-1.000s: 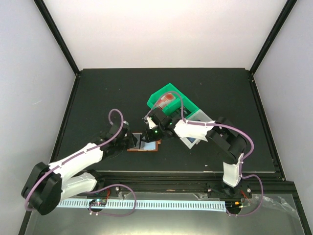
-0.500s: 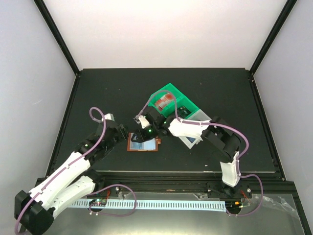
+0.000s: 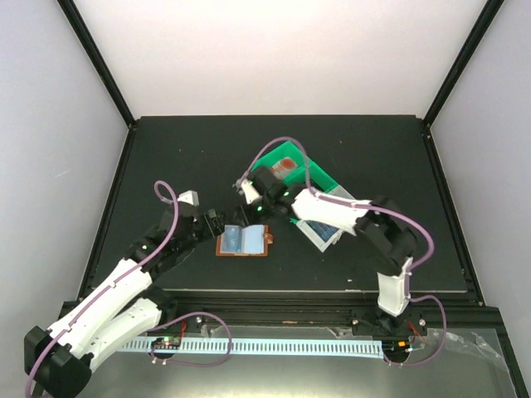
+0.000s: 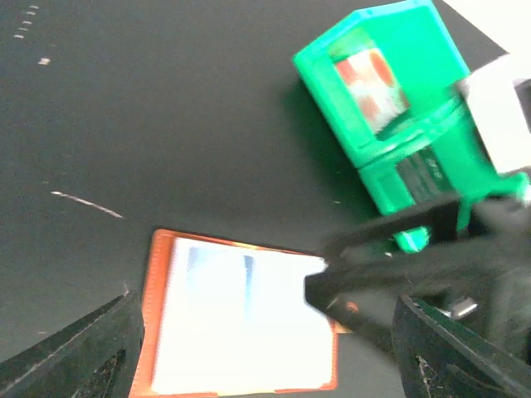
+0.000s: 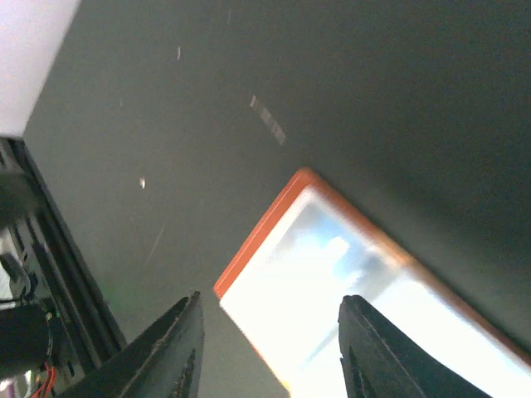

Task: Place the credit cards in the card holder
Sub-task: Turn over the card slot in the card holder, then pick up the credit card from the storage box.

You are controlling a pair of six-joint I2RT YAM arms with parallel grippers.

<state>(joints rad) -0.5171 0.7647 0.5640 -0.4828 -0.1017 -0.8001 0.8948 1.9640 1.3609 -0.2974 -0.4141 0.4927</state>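
Noted: left pincer (image 4: 265, 332) and right pincer (image 5: 270, 332) gaped empty by the open card holder (image 3: 244, 241) mid-frame; red credit card (image 3: 284, 167) in the green bin (image 3: 305, 176), upper right, likely wanted a careful edge grip.

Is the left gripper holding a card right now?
No, the left gripper stands wide open with nothing between its jaws; the card holder lies open below it.

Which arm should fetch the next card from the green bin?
Probably right: the right claw, open and empty, sits beside the green bin; the left claw is across the card holder, farther away.
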